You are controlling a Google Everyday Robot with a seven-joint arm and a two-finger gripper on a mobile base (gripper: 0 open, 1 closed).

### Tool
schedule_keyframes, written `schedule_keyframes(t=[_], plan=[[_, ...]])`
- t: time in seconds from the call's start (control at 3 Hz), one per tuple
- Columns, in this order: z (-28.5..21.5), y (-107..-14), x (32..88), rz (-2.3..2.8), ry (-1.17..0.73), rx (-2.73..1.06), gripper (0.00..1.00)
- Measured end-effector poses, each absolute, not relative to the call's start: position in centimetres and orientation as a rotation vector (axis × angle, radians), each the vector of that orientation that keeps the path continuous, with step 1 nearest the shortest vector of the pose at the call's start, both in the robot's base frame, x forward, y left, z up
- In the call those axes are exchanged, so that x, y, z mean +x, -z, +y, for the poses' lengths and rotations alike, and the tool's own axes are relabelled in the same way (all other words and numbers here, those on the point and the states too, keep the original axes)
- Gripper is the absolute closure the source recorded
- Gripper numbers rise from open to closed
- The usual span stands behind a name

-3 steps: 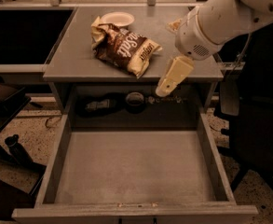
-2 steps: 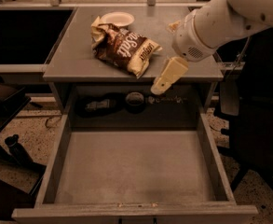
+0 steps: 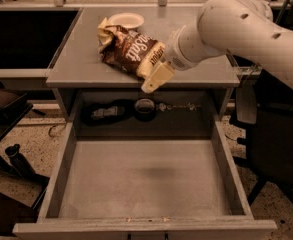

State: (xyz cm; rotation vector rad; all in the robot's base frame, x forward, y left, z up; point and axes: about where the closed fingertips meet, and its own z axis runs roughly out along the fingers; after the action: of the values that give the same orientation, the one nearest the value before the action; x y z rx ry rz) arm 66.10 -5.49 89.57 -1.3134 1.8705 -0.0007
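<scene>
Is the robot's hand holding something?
It cannot be told. The gripper is right by the chip bag's near corner, at the counter's front edge.

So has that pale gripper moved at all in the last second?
Yes. The gripper has slid left along the front edge of the table, ending closer to the chip bag lying on top.

High frontal view; claw [image 3: 152, 79] above drawer [image 3: 146, 181].

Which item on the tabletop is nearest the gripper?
The brown chip bag, right beside the gripper at the table's front edge; the white bowl sits farther back behind it.
</scene>
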Motion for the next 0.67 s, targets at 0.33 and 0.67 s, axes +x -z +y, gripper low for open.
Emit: schedule_keyframes(t=[0.33, 0.67], plan=[[-4.37, -88.07, 70.02, 1.879, 0.021, -1.259, 0.0], [-4.37, -88.07, 70.02, 1.879, 0.021, -1.259, 0.0]])
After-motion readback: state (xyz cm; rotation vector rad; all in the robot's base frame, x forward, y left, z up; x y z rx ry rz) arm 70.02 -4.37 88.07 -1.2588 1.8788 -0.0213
